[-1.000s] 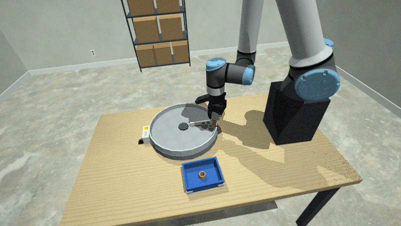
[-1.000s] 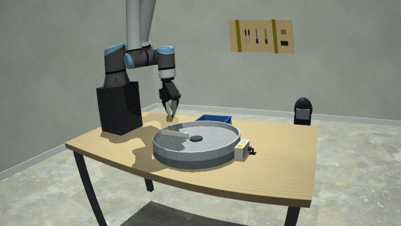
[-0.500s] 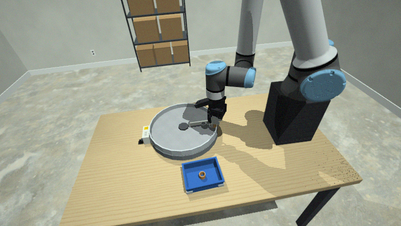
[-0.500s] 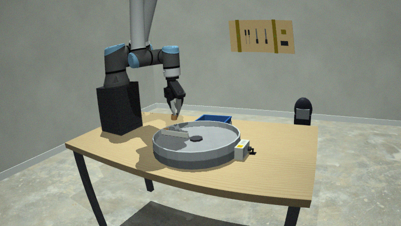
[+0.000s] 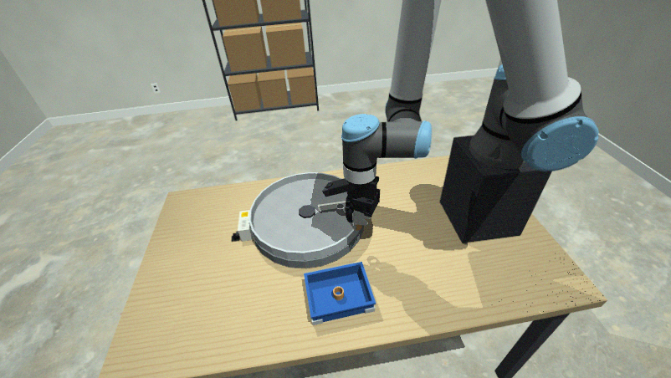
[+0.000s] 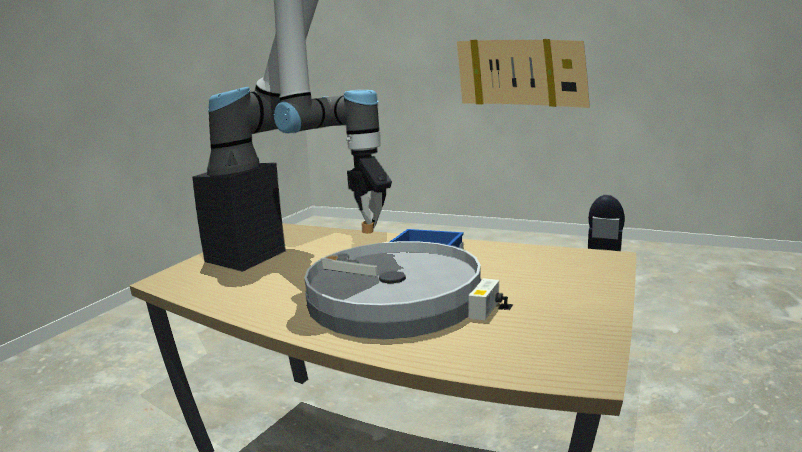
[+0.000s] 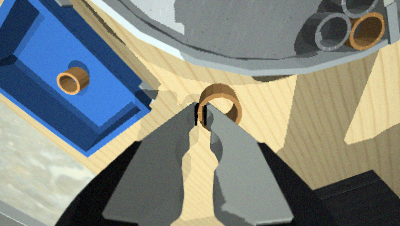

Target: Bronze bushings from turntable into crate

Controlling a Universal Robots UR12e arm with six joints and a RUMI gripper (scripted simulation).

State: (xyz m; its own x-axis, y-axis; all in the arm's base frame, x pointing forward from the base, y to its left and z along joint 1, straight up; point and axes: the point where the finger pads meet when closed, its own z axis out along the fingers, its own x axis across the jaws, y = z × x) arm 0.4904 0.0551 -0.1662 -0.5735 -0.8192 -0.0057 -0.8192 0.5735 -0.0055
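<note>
My gripper (image 7: 201, 104) is shut on the wall of a bronze bushing (image 7: 220, 102) and holds it above the table, just outside the rim of the grey turntable (image 7: 240, 30). The held bushing also shows in the exterior view (image 6: 367, 226) under the fingers (image 6: 368, 218). In the top view the gripper (image 5: 359, 220) is at the turntable's (image 5: 303, 218) right edge. Another bronze bushing (image 7: 367, 30) stands on the turntable beside two steel bushings (image 7: 332, 31). The blue crate (image 5: 339, 292) holds one bronze bushing (image 5: 338, 290), which also shows in the wrist view (image 7: 72, 81).
The arm's black pedestal (image 5: 493, 187) stands at the table's right rear. A small control box (image 5: 244, 220) sits against the turntable's left side. A fixed bar (image 6: 351, 266) crosses part of the turntable. A dark rounded object (image 6: 605, 222) stands at a far table edge.
</note>
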